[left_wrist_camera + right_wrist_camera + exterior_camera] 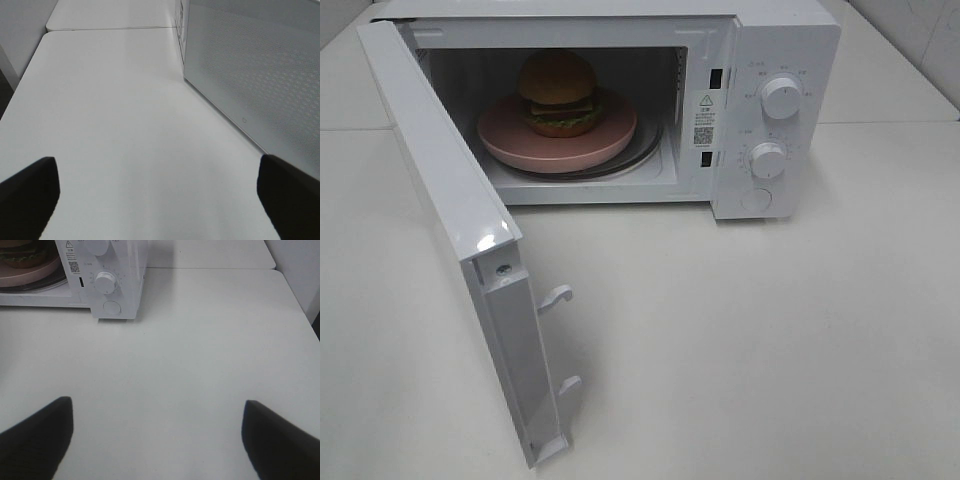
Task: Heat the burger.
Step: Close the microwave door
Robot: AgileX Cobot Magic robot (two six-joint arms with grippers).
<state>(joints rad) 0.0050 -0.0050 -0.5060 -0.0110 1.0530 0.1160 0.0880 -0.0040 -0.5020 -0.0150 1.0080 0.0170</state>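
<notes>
The small rounded burger (558, 92), tan bun over a dark patty and green layer, sits on the round pink plate (510, 140) inside the white box-shaped microwave (785, 35), whose white hinged door (430, 170) stands wide open. Closing that door looks like the step in hand. The left gripper (157, 175), jaws spread wide above the white table (770, 350), is beside the door's meshed outer face. It should probably press flat on that face and swing it steadily until the latch hooks seat. The right gripper (156, 412), jaws likewise spread, faces the round white lower dial (767, 160) and should keep clear of the door's arc.
</notes>
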